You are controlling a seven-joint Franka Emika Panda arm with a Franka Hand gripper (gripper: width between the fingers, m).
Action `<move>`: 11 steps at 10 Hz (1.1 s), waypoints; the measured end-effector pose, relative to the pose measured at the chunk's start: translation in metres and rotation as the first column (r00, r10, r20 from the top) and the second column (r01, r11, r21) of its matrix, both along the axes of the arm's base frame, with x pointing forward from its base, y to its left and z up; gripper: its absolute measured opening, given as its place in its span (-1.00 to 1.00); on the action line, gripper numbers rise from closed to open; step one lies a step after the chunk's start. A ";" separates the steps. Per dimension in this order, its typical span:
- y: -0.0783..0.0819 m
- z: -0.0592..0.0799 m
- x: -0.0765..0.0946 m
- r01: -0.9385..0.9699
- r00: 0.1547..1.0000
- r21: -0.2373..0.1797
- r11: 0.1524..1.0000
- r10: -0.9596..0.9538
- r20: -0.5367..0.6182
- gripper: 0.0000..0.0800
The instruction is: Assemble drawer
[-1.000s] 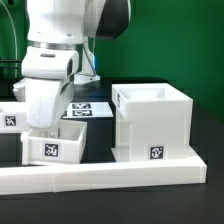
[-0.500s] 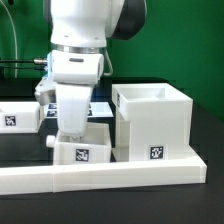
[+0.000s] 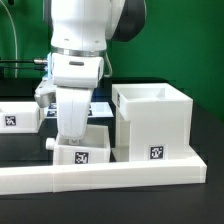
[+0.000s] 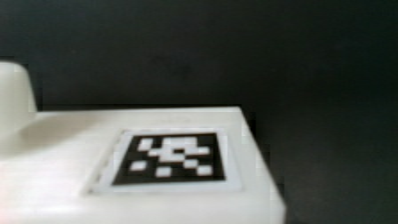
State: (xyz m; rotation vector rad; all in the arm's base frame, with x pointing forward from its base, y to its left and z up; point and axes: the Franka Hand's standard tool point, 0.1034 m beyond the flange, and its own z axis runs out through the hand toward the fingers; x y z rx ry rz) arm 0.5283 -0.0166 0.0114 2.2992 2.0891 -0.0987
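A small white drawer tray [image 3: 82, 152] with a tag on its front and a round knob [image 3: 50, 145] sits on the black table, close against the side of the large cube-shaped shell [image 3: 155, 122] at the exterior view's right. My gripper [image 3: 71, 134] reaches straight down into the tray; its fingers seem closed on the tray's wall, with the tips hidden. The wrist view shows the tray's tagged face [image 4: 173, 157] and its knob [image 4: 15, 95] very close; no fingers show there. A second tray [image 3: 14, 115] stands at the exterior view's left.
The long low white L-shaped rail [image 3: 110, 174] runs along the front, just before the tray and the shell. The marker board [image 3: 97, 108] lies flat behind the arm. Cables hang at the back left.
My gripper and the small tray have moved together toward the exterior view's right, up to the shell. Over the last half second my gripper has moved only slowly.
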 end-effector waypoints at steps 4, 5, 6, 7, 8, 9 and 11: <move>0.004 0.001 0.005 -0.024 1.000 0.003 1.000 0.024 -0.016 -0.89; 0.004 0.001 0.005 -0.024 1.000 0.003 1.000 0.024 -0.016 -0.89; 0.004 0.001 0.005 -0.023 1.000 0.003 1.000 0.023 -0.016 -0.89; 0.004 0.001 0.005 -0.023 1.000 0.003 1.000 0.023 -0.016 -0.89; 0.003 0.001 0.005 -0.022 1.000 0.003 1.000 0.022 -0.016 -0.89; 0.003 0.001 0.005 -0.022 1.000 0.003 1.000 0.022 -0.016 -0.89; 0.003 0.001 0.005 -0.021 1.000 0.003 1.000 0.021 -0.016 -0.89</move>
